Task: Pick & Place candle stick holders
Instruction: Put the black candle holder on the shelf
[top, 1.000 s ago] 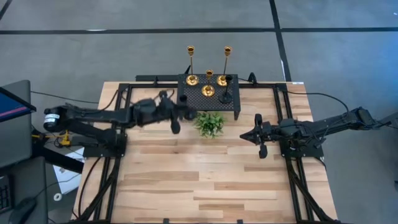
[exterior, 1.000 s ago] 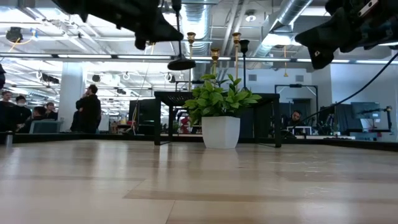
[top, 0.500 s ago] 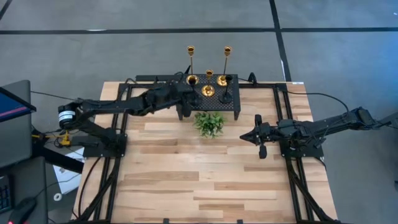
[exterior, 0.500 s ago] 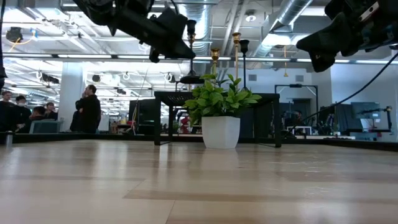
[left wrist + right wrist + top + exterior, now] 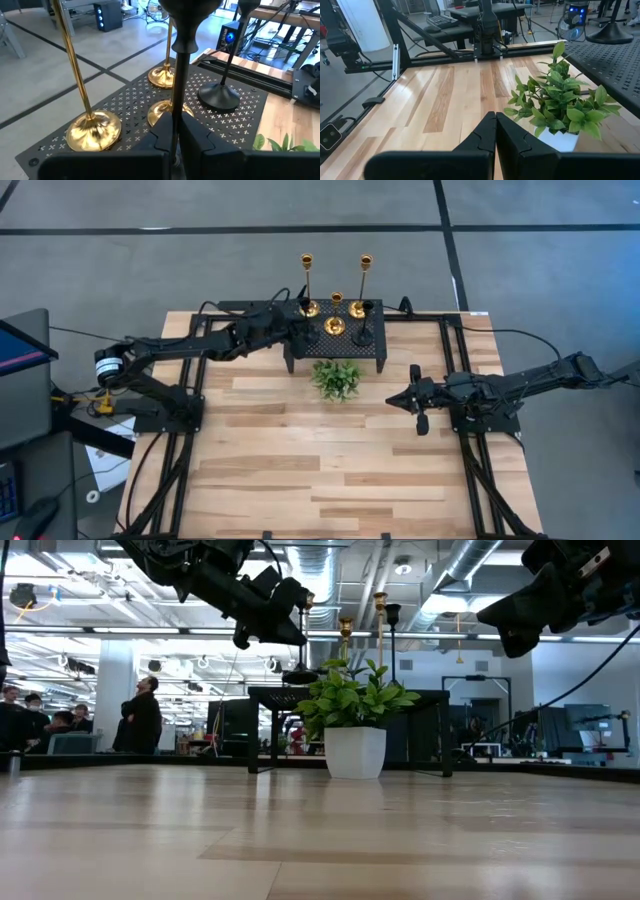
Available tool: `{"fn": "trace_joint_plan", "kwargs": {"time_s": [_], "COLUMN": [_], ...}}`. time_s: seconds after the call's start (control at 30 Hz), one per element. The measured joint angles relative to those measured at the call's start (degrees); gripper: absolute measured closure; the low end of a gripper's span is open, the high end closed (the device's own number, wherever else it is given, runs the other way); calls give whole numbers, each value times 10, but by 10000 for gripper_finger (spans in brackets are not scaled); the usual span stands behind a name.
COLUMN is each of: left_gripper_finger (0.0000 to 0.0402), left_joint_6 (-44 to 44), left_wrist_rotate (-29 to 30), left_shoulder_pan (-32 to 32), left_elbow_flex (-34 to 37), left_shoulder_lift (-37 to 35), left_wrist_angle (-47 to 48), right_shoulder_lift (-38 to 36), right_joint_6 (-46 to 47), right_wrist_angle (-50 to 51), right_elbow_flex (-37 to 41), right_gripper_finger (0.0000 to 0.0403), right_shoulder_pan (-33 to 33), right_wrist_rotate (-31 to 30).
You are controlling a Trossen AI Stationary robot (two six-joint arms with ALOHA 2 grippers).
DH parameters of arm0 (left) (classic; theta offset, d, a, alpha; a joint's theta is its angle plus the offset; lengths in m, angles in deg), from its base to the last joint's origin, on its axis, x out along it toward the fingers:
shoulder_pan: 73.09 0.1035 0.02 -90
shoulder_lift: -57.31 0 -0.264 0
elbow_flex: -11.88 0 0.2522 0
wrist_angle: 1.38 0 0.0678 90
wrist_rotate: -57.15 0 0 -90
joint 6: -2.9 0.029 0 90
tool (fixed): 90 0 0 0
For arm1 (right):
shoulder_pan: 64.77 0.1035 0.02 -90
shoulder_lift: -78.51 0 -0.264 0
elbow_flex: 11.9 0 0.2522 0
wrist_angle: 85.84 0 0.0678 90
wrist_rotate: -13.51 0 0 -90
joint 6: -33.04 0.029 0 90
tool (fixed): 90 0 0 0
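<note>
The left hand (image 5: pixel 175 131) pinched a black holder (image 5: pixel 179 60) over the mesh stand (image 5: pixel 336 345) at twelve o'clock (four holders already there); the right hand (image 5: pixel 496 129), pressed together, waited.

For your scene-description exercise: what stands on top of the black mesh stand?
On the black mesh stand: two tall gold holders, a short gold holder, a black holder, and another black holder clamped by the left gripper, its base visible in the low view.

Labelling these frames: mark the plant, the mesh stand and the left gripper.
plant (image 5: pixel 337 378), high view, leaf crown.
mesh stand (image 5: pixel 345 345), high view, bare top.
left gripper (image 5: pixel 175 131), left wrist view, between fingertips.
</note>
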Motion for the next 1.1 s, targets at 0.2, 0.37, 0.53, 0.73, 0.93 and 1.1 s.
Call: {"fn": "trace_joint_plan", "kwargs": {"time_s": [0.2,0.37,0.53,0.73,0.93,1.1], "left_gripper_finger": [389,389,389,389,389,389], "left_joint_6": [-1,-6,-14,-14,-9,1], "left_wrist_rotate": [0,0,1,1,1,13], "left_shoulder_pan": [0,0,0,0,5,6], "left_elbow_flex": [0,0,0,0,0,0], "left_shoulder_lift": [0,7,30,51,52,48], "left_wrist_angle": [2,0,-1,-31,-33,-28], "right_shoulder_lift": [0,0,0,0,0,0], "right_joint_6": [0,0,0,0,-2,-5], "right_wrist_angle": [0,0,2,5,5,6], "right_elbow_flex": [0,0,0,0,0,0], "right_gripper_finger": [403,403,403,403,403,403], "right_shoulder_pan": [0,0,0,0,0,0], "right_wrist_rotate": [0,0,0,0,0,0]}}
